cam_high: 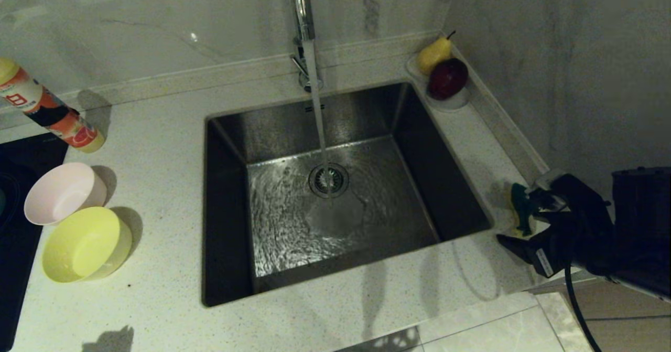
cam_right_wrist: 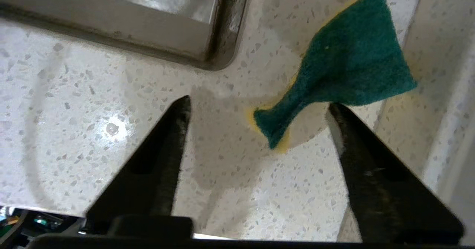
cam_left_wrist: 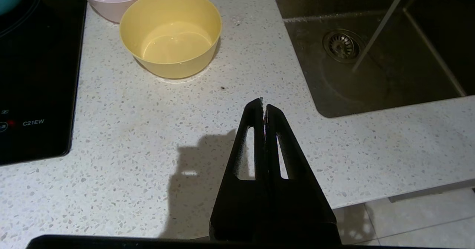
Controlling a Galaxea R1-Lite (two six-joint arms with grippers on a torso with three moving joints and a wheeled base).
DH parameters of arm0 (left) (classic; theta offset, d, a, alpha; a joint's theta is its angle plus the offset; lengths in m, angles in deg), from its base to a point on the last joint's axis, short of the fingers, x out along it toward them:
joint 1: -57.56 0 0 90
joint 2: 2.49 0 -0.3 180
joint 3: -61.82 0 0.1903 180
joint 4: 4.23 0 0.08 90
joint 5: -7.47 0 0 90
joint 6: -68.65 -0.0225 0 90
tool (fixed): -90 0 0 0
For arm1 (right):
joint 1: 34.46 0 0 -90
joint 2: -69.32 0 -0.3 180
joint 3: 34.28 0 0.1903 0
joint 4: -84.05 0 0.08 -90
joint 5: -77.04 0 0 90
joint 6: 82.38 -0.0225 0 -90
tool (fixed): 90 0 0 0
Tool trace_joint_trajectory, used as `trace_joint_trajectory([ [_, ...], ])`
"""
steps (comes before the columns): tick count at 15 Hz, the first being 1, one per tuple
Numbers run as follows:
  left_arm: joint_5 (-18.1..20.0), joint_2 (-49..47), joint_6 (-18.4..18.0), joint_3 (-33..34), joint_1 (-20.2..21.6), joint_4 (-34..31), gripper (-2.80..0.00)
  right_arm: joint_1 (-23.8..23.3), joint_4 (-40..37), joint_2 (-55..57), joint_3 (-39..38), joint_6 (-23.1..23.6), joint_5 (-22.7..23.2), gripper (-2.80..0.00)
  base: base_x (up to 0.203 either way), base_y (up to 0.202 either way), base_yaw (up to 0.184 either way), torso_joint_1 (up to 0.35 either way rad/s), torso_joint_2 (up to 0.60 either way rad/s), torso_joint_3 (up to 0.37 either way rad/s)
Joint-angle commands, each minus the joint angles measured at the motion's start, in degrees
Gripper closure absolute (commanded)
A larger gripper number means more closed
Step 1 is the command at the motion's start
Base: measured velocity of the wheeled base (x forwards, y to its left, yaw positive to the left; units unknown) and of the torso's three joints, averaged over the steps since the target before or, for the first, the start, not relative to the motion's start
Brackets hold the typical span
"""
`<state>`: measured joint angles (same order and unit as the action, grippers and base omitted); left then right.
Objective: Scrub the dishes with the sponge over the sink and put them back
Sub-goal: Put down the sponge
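While right gripper (cam_right_wrist: 256, 108) gapes, sponge (cam_right_wrist: 345, 67) lies green-face-up, long axis past sink (cam_high: 225, 131) corner, left gripper (cam_left_wrist: 264, 106) closed

Head cam overhead; wrist cams close, share sink (cam_high: 346, 184)

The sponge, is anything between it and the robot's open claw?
No. The right claw is open right over the sponge, which lies on the counter beside the sink. One finger sits at the sponge's edge. Nothing visible is between them.
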<state>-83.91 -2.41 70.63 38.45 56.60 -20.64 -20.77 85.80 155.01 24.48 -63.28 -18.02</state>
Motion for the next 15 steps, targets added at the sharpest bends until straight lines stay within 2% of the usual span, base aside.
trace_joint_trajectory([
  [1, -0.03, 0.01, 0.05, 2.29, 0.00, 0.07, 0.00, 0.49, 0.04, -0.75, -0.65, -1.42, 0.10, -2.80, 0.000, 0.000, 0.000, 0.000, 0.00, 0.000],
  [7, -0.03, 0.05, 0.05, 2.29, 0.00, 0.07, 0.00, 1.87, 0.11, -0.56, -0.33, -2.37, 0.27, -2.80, 0.000, 0.000, 0.000, 0.000, 0.00, 0.000],
  [10, -0.03, 0.02, 0.05, 2.29, 0.00, 0.07, 0.00, 1.87, 0.11, 0.28, -0.67, -4.36, 0.15, -2.80, 0.000, 0.000, 0.000, 0.000, 0.00, 0.000],
  [13, -0.03, 0.10, 0.05, 2.29, 0.00, 0.07, 0.00, 2.20, 0.11, -3.04, 0.21, -5.01, 0.13, -2.80, 0.000, 0.000, 0.000, 0.000, 0.00, 0.000],
  [15, -0.03, 0.01, 0.05, 2.29, 0.00, 0.07, 0.00, 4.49, 0.14, -5.14, 0.19, -4.96, -0.13, -2.80, 0.000, 0.000, 0.000, 0.000, 0.00, 0.000],
])
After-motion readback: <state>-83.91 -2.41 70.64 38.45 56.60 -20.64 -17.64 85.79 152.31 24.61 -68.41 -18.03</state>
